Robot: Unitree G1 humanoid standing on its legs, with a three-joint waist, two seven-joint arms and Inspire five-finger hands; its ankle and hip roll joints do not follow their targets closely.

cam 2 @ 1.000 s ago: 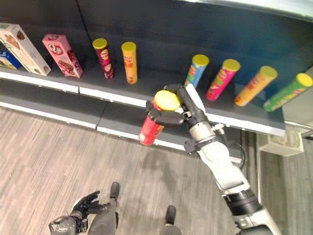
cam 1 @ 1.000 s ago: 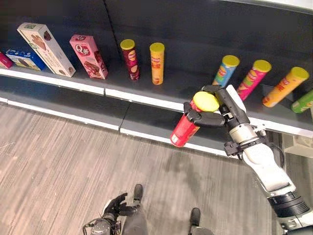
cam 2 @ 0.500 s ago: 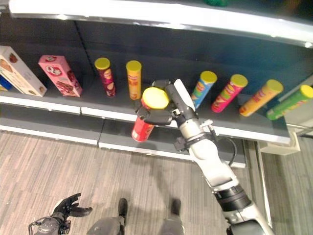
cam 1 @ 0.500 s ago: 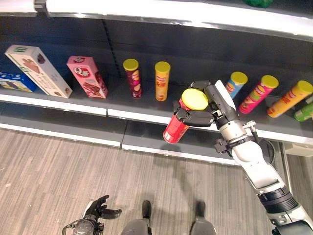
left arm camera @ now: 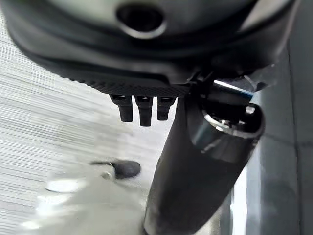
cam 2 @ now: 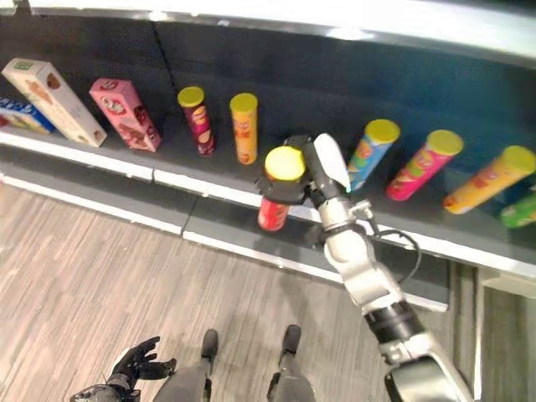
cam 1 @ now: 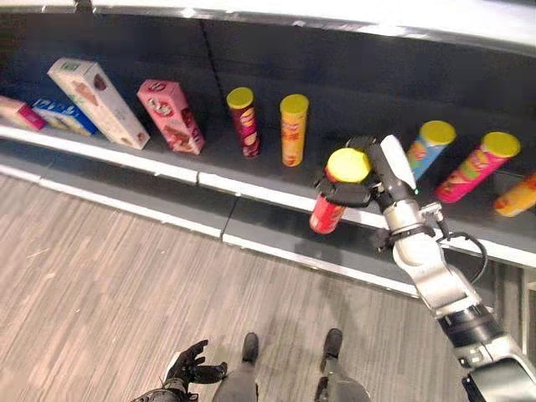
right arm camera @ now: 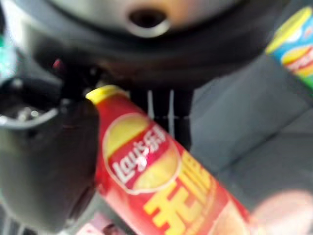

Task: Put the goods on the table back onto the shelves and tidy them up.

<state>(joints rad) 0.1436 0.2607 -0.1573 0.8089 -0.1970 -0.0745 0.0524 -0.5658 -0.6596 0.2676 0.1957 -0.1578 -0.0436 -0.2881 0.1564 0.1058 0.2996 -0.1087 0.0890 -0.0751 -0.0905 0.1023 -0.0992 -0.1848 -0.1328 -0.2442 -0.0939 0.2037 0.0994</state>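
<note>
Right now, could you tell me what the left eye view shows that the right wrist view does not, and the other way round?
The left eye view alone takes in the dark shelf with its tall cream box, pink box, maroon tube and orange tube, plus the left robot hand hanging low over the wooden floor. The right wrist view alone gives a close look at the yellow emblem on the label. Both show the red yellow-lidded chip tube clasped in the right robot hand and the blue tube beyond it.
</note>
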